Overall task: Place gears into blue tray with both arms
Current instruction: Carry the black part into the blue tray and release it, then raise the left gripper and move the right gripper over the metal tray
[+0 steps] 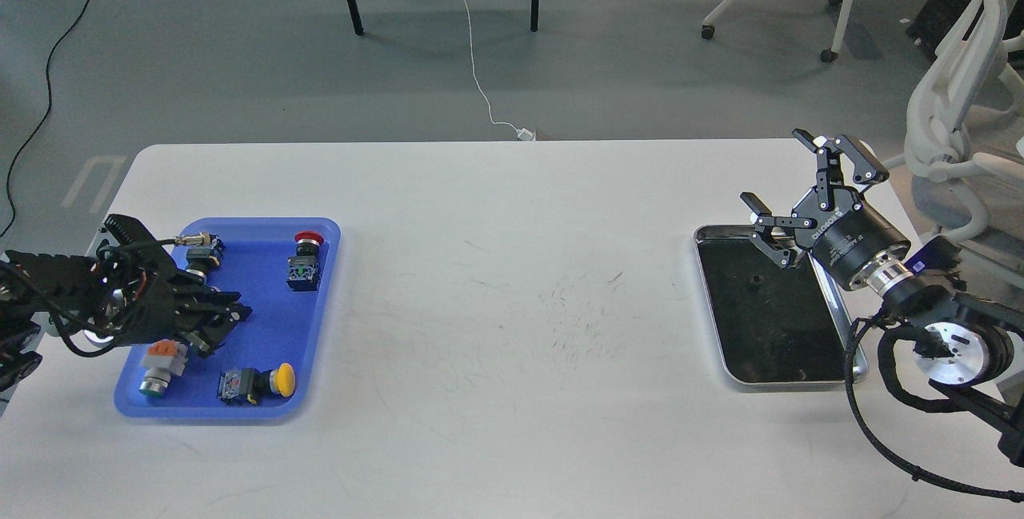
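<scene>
One small black gear [753, 282] lies on the dark silver-rimmed tray [832, 381] at the right of the white surface [512, 279]. The right hand [788, 195] hovers at the tray's far edge, fingers spread wide and empty. The blue tray [268, 319] sits at the left with four push-buttons. The left hand [228, 319] is low over it; one cannot tell its opening.

Trays we are seeing: two, blue tray [320, 295] and silver tray [780, 375]
Push-buttons we are counting: four
Gears we are spotting: one [753, 283]
</scene>
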You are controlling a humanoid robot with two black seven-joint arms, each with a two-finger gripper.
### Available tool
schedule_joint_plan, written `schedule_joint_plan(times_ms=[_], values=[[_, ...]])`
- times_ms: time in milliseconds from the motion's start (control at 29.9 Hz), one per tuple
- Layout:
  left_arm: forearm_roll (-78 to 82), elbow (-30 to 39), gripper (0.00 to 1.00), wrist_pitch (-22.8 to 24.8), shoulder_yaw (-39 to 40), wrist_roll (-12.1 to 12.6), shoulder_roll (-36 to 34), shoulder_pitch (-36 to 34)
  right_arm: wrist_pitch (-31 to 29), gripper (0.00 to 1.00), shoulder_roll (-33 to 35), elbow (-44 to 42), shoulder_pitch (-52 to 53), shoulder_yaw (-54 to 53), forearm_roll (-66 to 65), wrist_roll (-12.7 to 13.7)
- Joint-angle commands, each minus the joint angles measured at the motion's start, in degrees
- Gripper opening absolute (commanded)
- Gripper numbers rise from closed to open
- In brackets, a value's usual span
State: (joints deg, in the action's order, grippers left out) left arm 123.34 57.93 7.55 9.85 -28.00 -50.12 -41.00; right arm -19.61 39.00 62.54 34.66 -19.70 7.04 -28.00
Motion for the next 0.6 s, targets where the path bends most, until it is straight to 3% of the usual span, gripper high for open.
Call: schedule_joint_plan(times_ms=[0,301,401,569], values=[[-0.2,0.52,0.81,-0.08,0.08,0.0,-0.07,0.04,0.01,0.99,0.11,-0.05,0.05,-0.08,0.08,0.0],[-2.47,5.08,0.88,-0.08,8.67,0.0,-2.0,-0.14,-0.08,0.99,0.64,0.13,0.05,-0.43,-0.01,0.0],[-12.38,8.51,0.91,-0.08,13.51,0.0,-1.48,0.13,-0.25,0.99,0.9,0.13,0.05,-0.26,-0.01,0.0],[-40.48,15.1,0.95,-3.33,14.4,0.0,1.5,2.41,-0.61,0.99,3.36,0.13,0.23,0.01,-5.43,0.0]])
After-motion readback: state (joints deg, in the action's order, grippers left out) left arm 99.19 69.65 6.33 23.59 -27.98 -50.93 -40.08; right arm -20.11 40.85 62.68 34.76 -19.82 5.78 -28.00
